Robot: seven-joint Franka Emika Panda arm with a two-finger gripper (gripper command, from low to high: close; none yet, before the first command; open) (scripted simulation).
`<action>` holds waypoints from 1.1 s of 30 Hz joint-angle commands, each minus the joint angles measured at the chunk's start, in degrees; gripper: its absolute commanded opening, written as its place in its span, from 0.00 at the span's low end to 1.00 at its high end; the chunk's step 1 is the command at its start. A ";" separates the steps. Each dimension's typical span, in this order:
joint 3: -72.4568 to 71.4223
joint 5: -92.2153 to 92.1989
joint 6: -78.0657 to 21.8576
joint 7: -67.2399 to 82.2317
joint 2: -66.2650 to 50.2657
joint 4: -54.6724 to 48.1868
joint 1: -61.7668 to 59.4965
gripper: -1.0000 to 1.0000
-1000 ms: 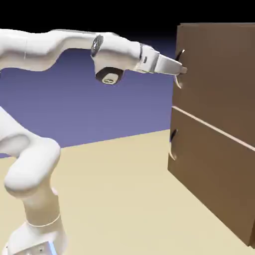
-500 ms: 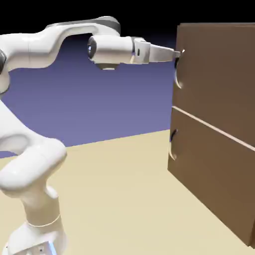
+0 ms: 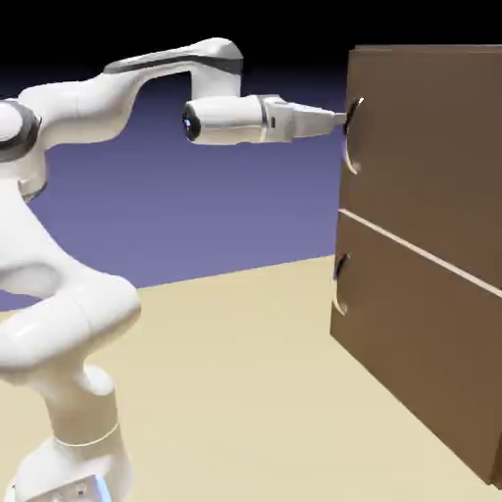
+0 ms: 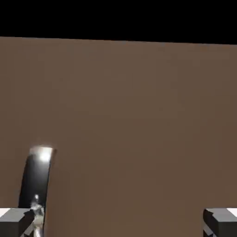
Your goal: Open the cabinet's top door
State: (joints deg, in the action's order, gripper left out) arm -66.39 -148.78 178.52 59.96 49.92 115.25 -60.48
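Observation:
The brown cabinet (image 3: 431,255) stands at the exterior view's right, its top door (image 3: 431,137) flush and closed. A small dark curved handle (image 3: 351,137) sits at the door's left edge. My gripper (image 3: 345,118) reaches level from the left, its tips at the handle's upper end. In the hand view the top door (image 4: 139,115) fills the picture. There the handle (image 4: 34,185) shows at the lower left, right beside the left fingertip (image 4: 16,222). The gripper (image 4: 118,227) stands open, with only bare door panel between its widely spaced tips.
Below a thin pale seam (image 3: 412,250) lies the lower panel (image 3: 412,333) with its own dark handle (image 3: 339,284). The arm's elbow arches high at the upper left. The tan table (image 3: 245,392) spreads beneath.
The hand has risen slightly and levelled out, and the elbow has lifted higher. The tips stay by the top handle's upper end. The jaws remain open and the door has not moved.

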 commanded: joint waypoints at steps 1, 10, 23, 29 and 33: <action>-1.11 -2.50 0.08 1.72 0.29 -0.77 -1.03 0.50; -10.29 -17.22 0.52 11.84 1.30 -8.57 -11.20 0.50; -5.59 -17.16 -5.74 18.00 -4.02 -2.18 -3.60 0.00; 3.24 -12.69 -10.34 17.94 -5.26 7.01 8.86 0.00; 9.63 -8.67 -13.16 16.75 -4.99 12.90 17.17 0.00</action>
State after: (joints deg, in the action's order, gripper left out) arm -56.76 -157.44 165.31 76.73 44.93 128.14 -43.32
